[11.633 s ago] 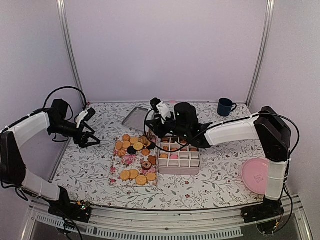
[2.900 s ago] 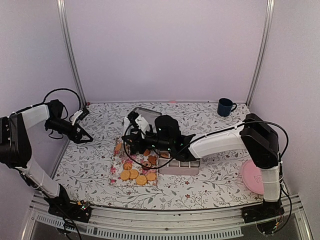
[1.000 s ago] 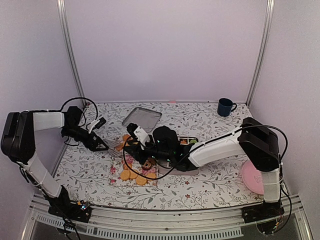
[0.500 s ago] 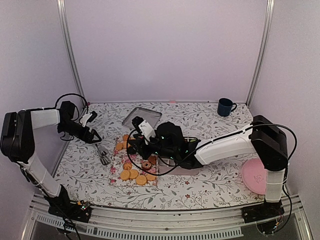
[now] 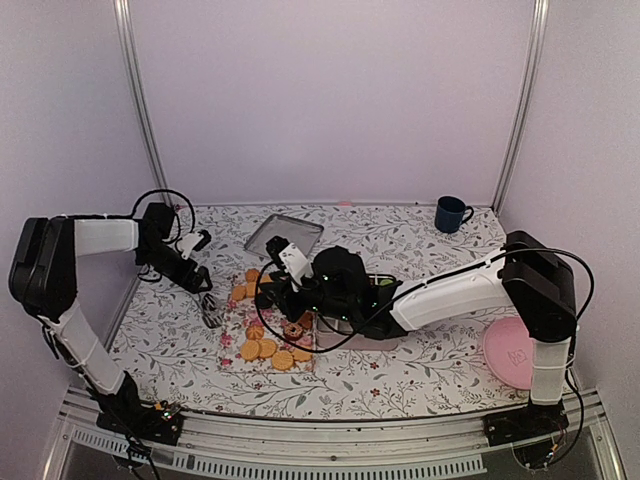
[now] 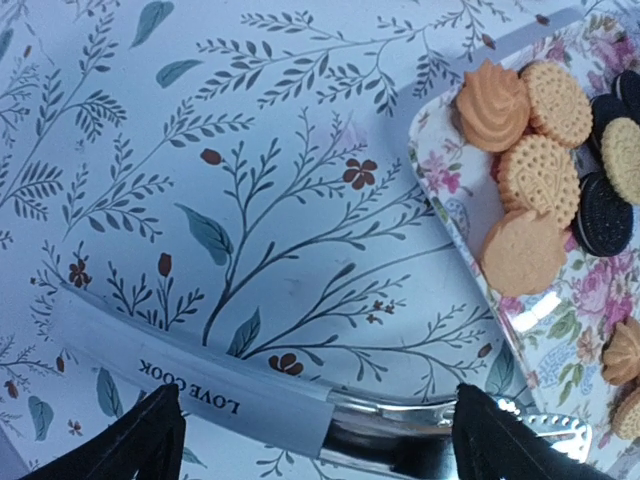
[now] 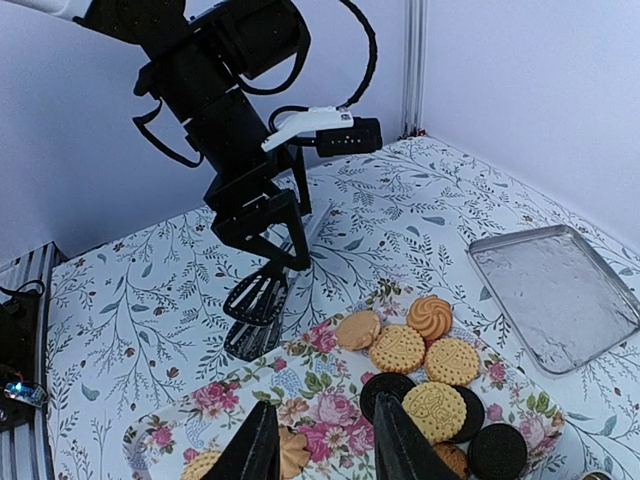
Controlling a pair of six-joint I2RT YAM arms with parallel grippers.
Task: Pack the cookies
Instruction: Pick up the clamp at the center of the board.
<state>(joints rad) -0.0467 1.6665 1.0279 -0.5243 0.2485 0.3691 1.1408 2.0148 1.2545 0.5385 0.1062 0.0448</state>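
Many cookies [image 7: 398, 348] lie just ahead of right jaws, partly spread; left jaws gape beside them.

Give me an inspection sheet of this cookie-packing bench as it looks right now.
Surface: table with a floral pattern, lying flat.
Job's things: cookies lie on the floral tray.
Clutter: metal tray, blue mug, pink plate, slotted utensil.
End effectors: left end effector open, astride the utensil's handle; right end effector partly open above the cookies, nothing seen held.
Cables: black cables loop off both wrists.
Surroundings: pale walls, metal posts.
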